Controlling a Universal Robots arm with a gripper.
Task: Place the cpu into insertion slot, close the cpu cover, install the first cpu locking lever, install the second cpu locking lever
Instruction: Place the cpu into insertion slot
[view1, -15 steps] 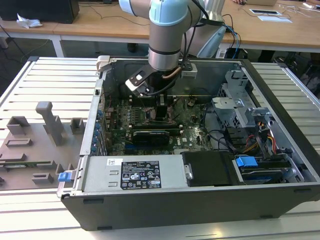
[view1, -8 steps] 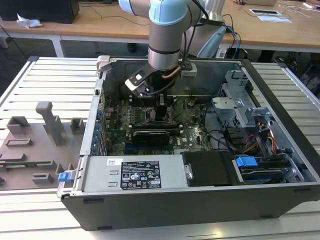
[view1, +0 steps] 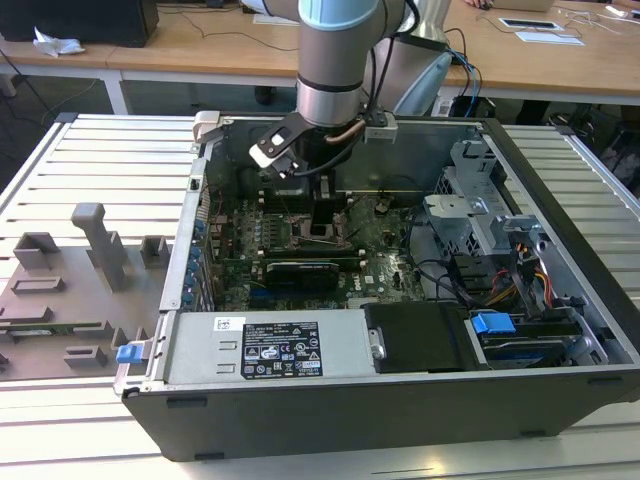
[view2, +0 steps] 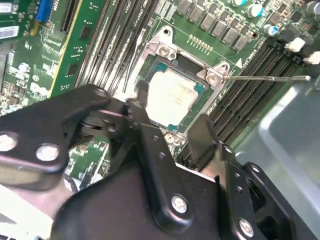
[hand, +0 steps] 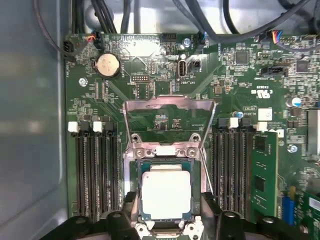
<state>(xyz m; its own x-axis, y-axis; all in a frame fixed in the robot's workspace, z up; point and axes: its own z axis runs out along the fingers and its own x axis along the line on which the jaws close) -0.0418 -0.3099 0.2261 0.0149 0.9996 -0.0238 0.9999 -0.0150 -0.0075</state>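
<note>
Black linkage of the jaws looms nearest in the second wrist view, over the cpu (view2: 172, 95), which lies flat in the insertion slot (view2: 162, 50). Seating the chip looks to be the step in hand. Doing it well means the chip rests level, with every edge inside the rim, and with no pressing or sideways drag on it. The jaws stand apart, one tip to each side of the chip, clamped on nothing. Whether a tip brushes its edge I cannot tell. A thin wire lever (view2: 265, 77) stands free beside the slot.

In the first wrist view the chip sits square within the slot's rim, and the cpu cover (hand: 170, 103) is tipped back, open, just beyond it.

In the exterior view the arm (view1: 335, 60) reaches down into the open computer case (view1: 560, 200) on the slatted tabletop (view1: 100, 150).
</note>
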